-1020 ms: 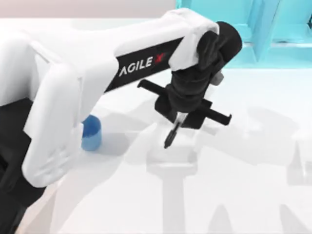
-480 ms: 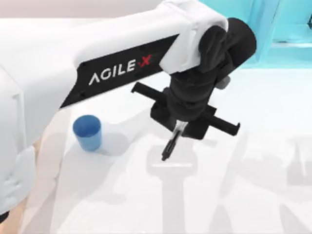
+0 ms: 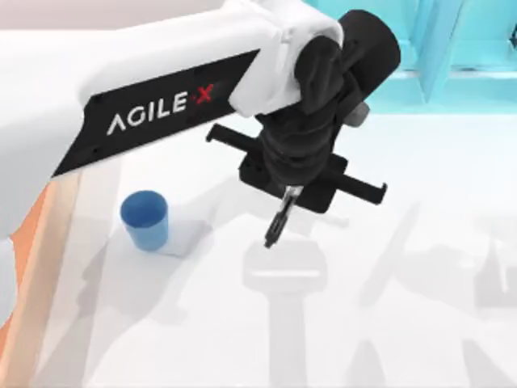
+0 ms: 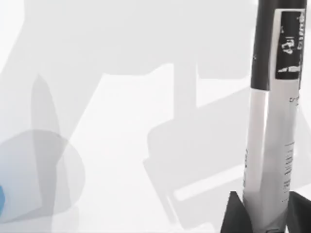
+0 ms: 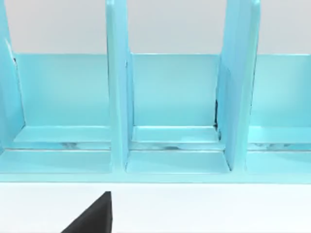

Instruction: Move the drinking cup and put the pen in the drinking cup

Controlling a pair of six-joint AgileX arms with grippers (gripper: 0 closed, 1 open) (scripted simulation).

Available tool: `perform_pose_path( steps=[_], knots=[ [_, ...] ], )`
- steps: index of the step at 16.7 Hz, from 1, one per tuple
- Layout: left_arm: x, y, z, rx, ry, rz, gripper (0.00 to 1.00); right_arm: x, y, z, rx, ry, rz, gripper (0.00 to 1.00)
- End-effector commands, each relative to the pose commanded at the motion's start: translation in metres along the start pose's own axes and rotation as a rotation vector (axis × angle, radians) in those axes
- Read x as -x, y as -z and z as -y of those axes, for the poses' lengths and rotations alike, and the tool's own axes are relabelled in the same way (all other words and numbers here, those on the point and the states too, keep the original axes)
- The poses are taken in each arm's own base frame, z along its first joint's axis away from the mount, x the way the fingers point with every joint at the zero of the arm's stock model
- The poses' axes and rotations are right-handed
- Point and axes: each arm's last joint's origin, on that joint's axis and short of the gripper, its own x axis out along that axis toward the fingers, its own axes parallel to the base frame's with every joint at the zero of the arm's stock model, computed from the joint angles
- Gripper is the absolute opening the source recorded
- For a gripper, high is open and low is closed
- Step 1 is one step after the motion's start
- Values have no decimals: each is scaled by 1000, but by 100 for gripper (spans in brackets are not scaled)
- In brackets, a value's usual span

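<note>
Blue and handleless, the cup [image 3: 145, 219] is standing upright on the white table [image 3: 388, 323] toward the left side, its open mouth facing up and nothing inside it. Well to its right, over the middle of the table, the left gripper [image 3: 289, 192] is hanging from the white AgileX arm, pointing downward with its fingers [image 4: 234, 213] clamped on the pen [image 3: 277, 223]. From above, the pen is jutting out below the black gripper body, its dark tip slanting down and slightly toward the cup, clear of the table surface. The left wrist camera is showing the pen [image 4: 272, 131] close up: a grey-white labelled barrel with a black section beyond it, gripped near one end between the two dark fingers, with a sliver of the blue cup [image 4: 1, 199] at the frame's edge. Right wrist camera is facing a turquoise rack [image 5: 175, 111] of upright dividers at the table's far edge, with a dark finger [image 5: 95, 216] of the right gripper poking into view; whether that gripper is apart or together cannot be told.
</note>
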Motion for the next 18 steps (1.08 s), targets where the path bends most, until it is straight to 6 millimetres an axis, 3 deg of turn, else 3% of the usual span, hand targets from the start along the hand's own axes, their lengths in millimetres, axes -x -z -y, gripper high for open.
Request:
perform_pose_path(
  steps=[4, 8, 11, 18],
  knots=[
    [-9, 7, -24, -2, 69, 159, 0, 0, 0, 0, 0, 0, 0, 100],
    [-19, 28, -46, -13, 149, 385, 0, 0, 0, 0, 0, 0, 0, 100],
    [-28, 51, -64, -6, 179, 518, 0, 0, 0, 0, 0, 0, 0, 100],
    [-61, 117, -106, 63, 127, 651, 0, 0, 0, 0, 0, 0, 0, 100]
  ],
)
